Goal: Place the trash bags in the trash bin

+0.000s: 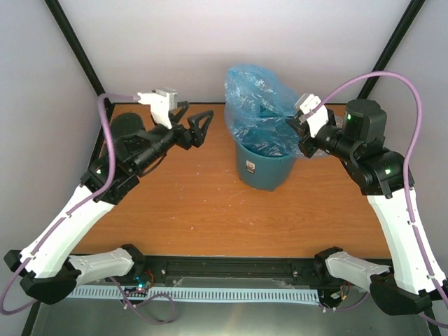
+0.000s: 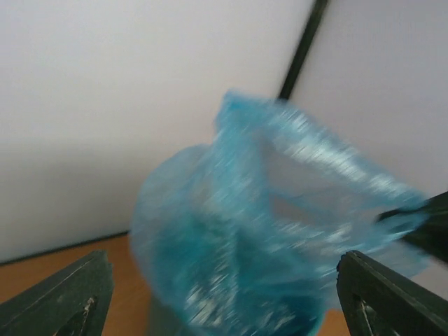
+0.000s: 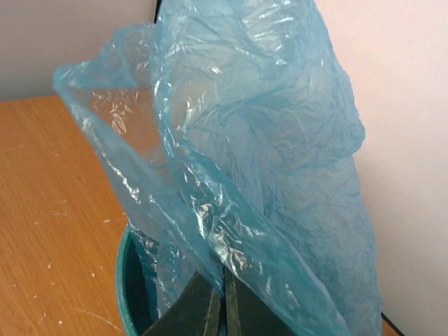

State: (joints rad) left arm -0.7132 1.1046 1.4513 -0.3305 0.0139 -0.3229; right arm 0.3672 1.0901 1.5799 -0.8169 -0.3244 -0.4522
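Rearward, trash bin on scuffed orange tabletop; pale walls.

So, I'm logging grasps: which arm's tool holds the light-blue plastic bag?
The right tool, shut on the translucent light-blue plastic bag over the round dark teal bin; the left tool is open, clear of it.
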